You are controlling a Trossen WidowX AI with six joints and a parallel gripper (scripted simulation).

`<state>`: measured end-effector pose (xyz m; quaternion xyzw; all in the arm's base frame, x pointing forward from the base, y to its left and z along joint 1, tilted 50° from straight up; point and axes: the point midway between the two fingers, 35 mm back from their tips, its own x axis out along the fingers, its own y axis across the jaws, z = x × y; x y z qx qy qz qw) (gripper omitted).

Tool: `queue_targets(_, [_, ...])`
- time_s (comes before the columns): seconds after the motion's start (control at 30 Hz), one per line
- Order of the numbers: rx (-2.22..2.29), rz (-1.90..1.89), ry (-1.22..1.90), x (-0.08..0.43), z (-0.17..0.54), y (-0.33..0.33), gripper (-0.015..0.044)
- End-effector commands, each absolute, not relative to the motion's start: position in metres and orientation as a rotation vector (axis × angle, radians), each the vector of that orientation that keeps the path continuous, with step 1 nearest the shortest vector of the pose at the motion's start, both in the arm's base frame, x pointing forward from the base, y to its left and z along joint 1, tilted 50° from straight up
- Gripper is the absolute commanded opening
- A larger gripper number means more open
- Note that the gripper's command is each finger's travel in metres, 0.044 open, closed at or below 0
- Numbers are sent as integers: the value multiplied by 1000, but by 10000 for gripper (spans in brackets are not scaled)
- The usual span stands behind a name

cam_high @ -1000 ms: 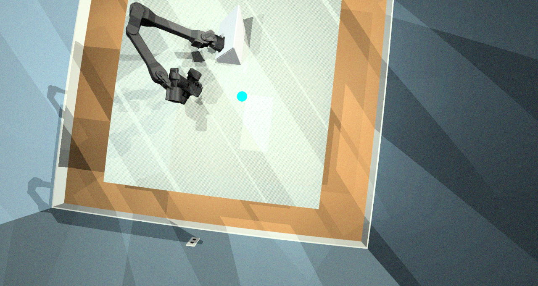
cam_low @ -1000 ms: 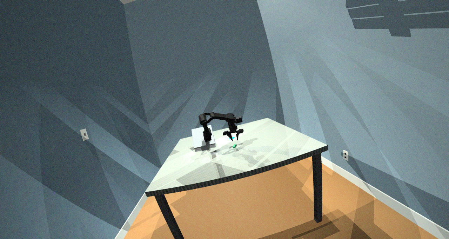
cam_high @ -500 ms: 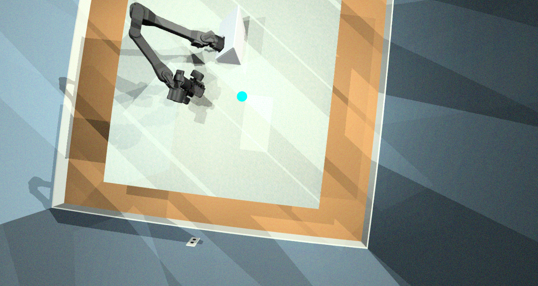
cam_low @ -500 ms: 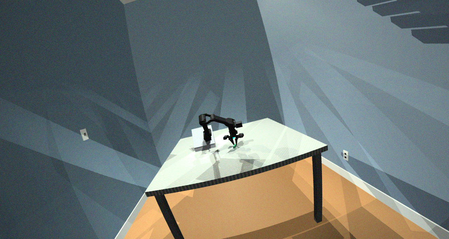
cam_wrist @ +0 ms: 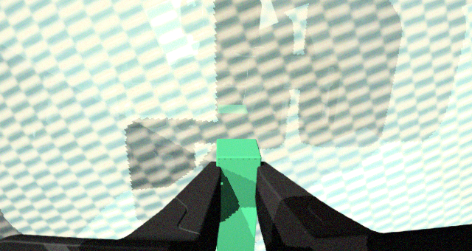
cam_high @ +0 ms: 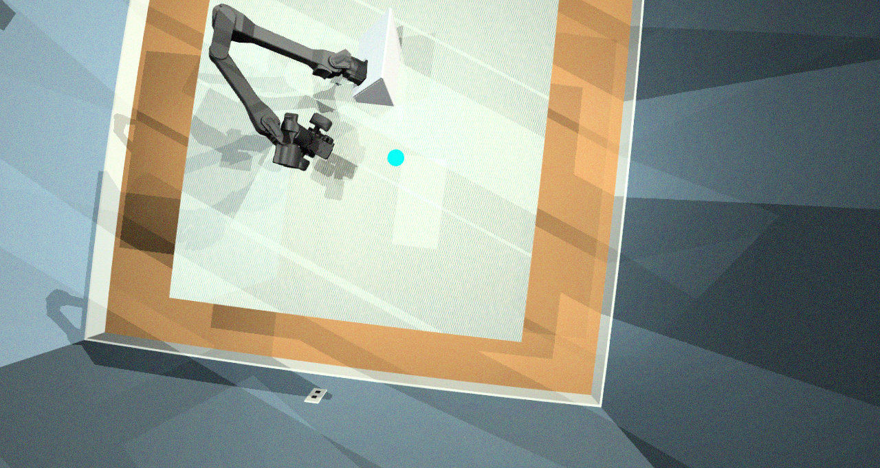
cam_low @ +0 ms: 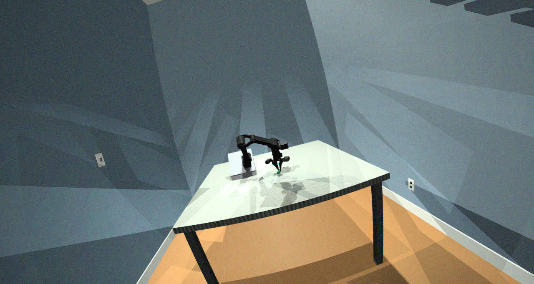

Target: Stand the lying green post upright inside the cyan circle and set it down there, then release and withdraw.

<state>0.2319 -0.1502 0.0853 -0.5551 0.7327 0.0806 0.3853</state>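
The green post (cam_low: 278, 171) (cam_wrist: 236, 150) lies flat, low at the table top; I cannot tell whether it touches it. In the wrist view it points away from me, its far end just beyond my fingertips. My gripper (cam_wrist: 237, 171) points down and is shut on the post, one finger against each long side. In the top view the post and fingertips are hidden under the wrist. The cyan circle (cam_high: 395, 157) is flat on the table, to the right of my gripper in that view. Nothing stands on it. In the exterior view it is mostly hidden behind the fingers.
A white wedge-shaped block (cam_high: 378, 53) (cam_low: 235, 163) stands beside the arm's base. The pale table (cam_high: 344, 262) (cam_low: 336, 166) carries the arm, the block and the circle. Shadows of the arm fall around the gripper.
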Motion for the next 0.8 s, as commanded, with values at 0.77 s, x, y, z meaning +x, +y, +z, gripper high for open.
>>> queue_targets(0.77, [-1411, 206, 1866, 239, 141, -85, 23])
